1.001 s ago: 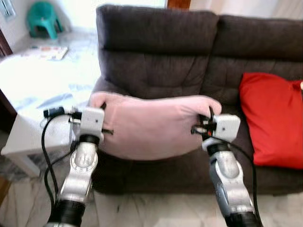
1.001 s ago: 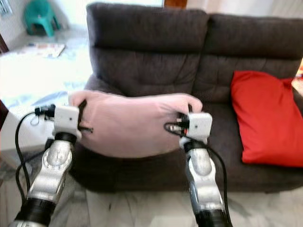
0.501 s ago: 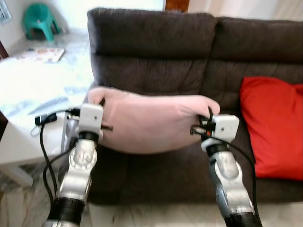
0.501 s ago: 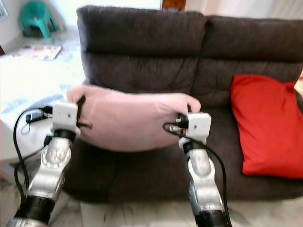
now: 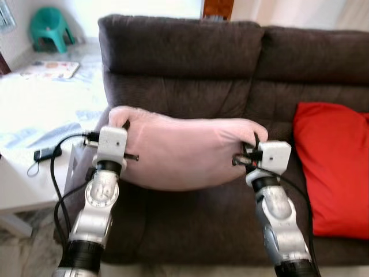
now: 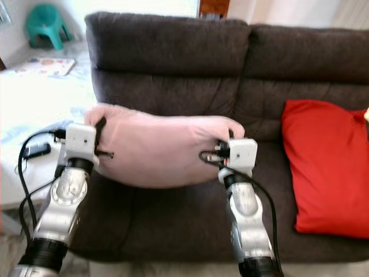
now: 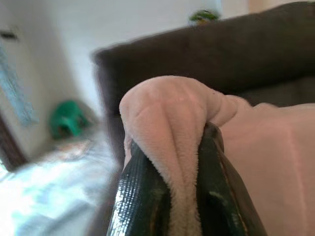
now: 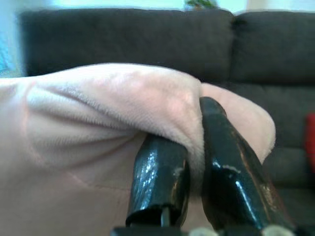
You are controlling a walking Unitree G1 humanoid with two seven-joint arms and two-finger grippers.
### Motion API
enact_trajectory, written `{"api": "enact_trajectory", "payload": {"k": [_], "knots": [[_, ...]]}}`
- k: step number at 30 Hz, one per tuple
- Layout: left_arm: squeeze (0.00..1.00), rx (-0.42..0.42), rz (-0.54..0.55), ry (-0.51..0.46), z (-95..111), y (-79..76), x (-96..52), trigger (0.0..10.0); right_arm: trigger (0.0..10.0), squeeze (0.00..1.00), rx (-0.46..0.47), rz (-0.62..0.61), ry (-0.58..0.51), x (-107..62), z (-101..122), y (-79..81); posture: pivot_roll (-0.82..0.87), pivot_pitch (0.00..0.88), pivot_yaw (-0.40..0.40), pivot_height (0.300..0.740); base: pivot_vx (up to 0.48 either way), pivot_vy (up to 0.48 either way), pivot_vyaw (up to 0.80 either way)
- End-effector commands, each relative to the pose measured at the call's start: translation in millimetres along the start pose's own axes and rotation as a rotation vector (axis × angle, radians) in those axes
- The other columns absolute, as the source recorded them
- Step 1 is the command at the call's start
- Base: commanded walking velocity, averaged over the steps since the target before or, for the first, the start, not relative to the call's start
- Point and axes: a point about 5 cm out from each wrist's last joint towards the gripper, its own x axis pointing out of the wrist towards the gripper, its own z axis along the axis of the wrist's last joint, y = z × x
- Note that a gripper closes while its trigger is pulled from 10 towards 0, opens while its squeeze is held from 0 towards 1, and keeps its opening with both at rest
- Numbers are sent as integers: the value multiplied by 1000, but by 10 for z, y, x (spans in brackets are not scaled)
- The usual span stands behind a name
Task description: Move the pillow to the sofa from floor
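My left gripper (image 7: 184,196) has its jaws pinched tight on a fold of the pink pillow (image 5: 184,151) at one upper corner; the plush bulges up between the two black fingers (image 7: 142,196). My right gripper (image 8: 194,172) has its jaws clamped the same way on the opposite upper corner, with fabric squeezed into the narrow gap. Between the two grips the pillow hangs stretched sideways, sagging a little in the middle, held up in front of the sofa (image 5: 179,57).

Relative to the sofa, the pillow is over the left-hand seat cushion, in front of the left backrest. I cannot tell whether its lower edge touches the seat or hangs just above it. Both silver arms reach up from below, one at each end of the pillow, with black cables looping off the left wrist.

A red cushion (image 5: 331,167) leans against the sofa's right-hand backrest, well apart from the pink pillow. Just beside the sofa's left arm stands a white counter (image 5: 34,115), close to my left arm; a small black device with a cord (image 5: 43,154) lies on it nearest the sofa, and a colourful printed sheet (image 5: 49,69) lies further back. Beyond the counter, near the wall, sits a teal plastic stool (image 5: 51,26).
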Motion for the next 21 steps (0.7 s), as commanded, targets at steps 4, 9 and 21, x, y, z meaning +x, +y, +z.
{"api": "enact_trajectory", "payload": {"k": [4,9,21], "knots": [[0,-27,-43,78,-118,-5,-26,10000,10000,0,6,-31,-66,67,146,-43,86,0,-58,740,0,0,0],[0,-81,-102,133,-190,-82,-49,10000,10000,0,-31,-28,-6,95,69,-50,84,0,-60,740,0,0,0],[0,-171,-278,223,-262,-265,-104,10000,10000,0,-112,48,170,326,-94,32,92,0,-76,740,0,0,0]]}}
